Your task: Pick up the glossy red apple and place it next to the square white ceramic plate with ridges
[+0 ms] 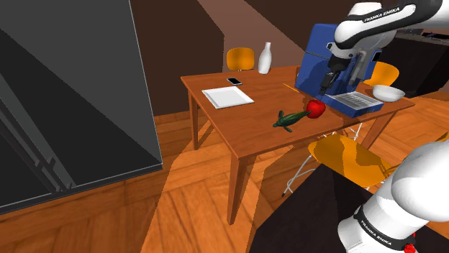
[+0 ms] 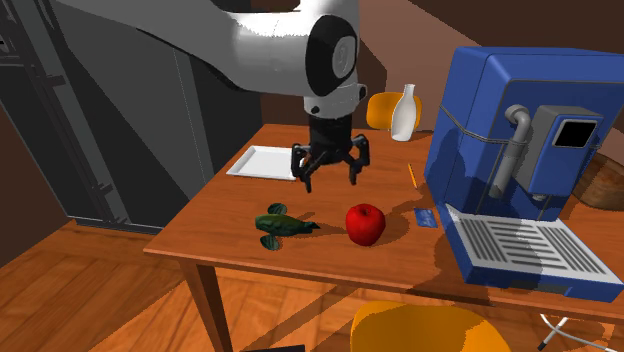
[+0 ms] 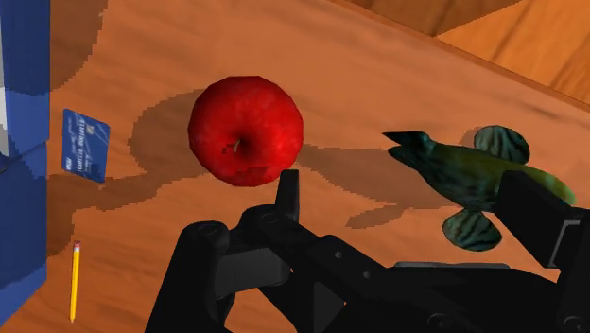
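Your tool (image 2: 330,180) hangs released, fingers spread, above the worktop (image 2: 220,235); the red apple (image 2: 365,223) lies untouched beside a green fish-like figure (image 2: 280,224), well apart from the white plate (image 2: 262,162)

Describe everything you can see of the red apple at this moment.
The apple is glossy red and round, its stem dimple turned towards the wrist camera. It rests on the brown table between a green fish figure and a blue card, touching neither. The open tool hangs above it, apart.
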